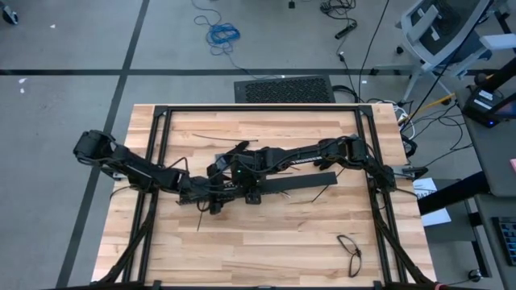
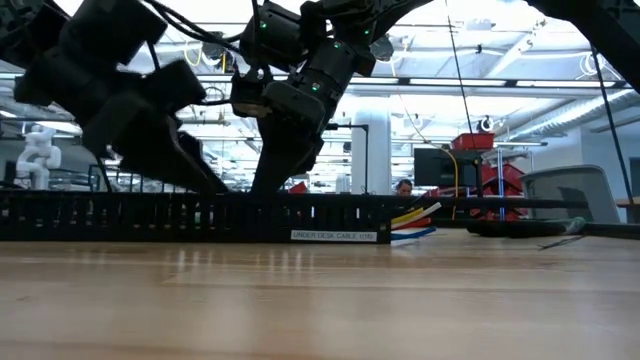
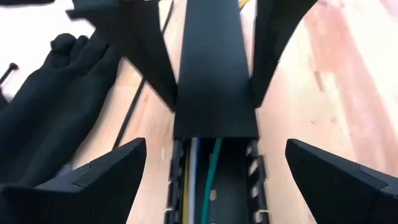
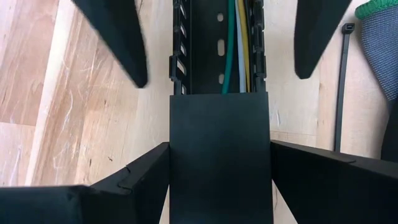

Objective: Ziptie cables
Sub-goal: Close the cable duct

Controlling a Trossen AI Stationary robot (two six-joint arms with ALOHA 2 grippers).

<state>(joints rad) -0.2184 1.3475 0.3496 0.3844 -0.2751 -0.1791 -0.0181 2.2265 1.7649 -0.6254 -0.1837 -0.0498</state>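
A long black slotted tray (image 1: 310,181) lies across the table's middle. Thin green, white and yellow cables (image 3: 200,180) run inside it, and their ends stick out of one end (image 2: 415,220). A flat black cover (image 4: 219,155) lies along the tray's top. My right gripper (image 4: 219,186) comes from the table's right and is shut on that cover. My left gripper (image 3: 214,180) faces it from the left. It is open, with one finger on either side of the uncovered tray, touching nothing. My right gripper pinches the cover's two long sides (image 4: 174,168) between its two fingers, close to the cover's end. The fingers slant down from the table's right and lie along the cover. The cover sits lengthwise over the tray; whether it is raised off it I cannot tell.
A pair of black-framed glasses lies near the front right corner. A black zip tie (image 4: 341,87) and a knit glove (image 4: 380,43) lie beside the tray. Black frame rails (image 1: 157,161) run along the table's sides and far edge.
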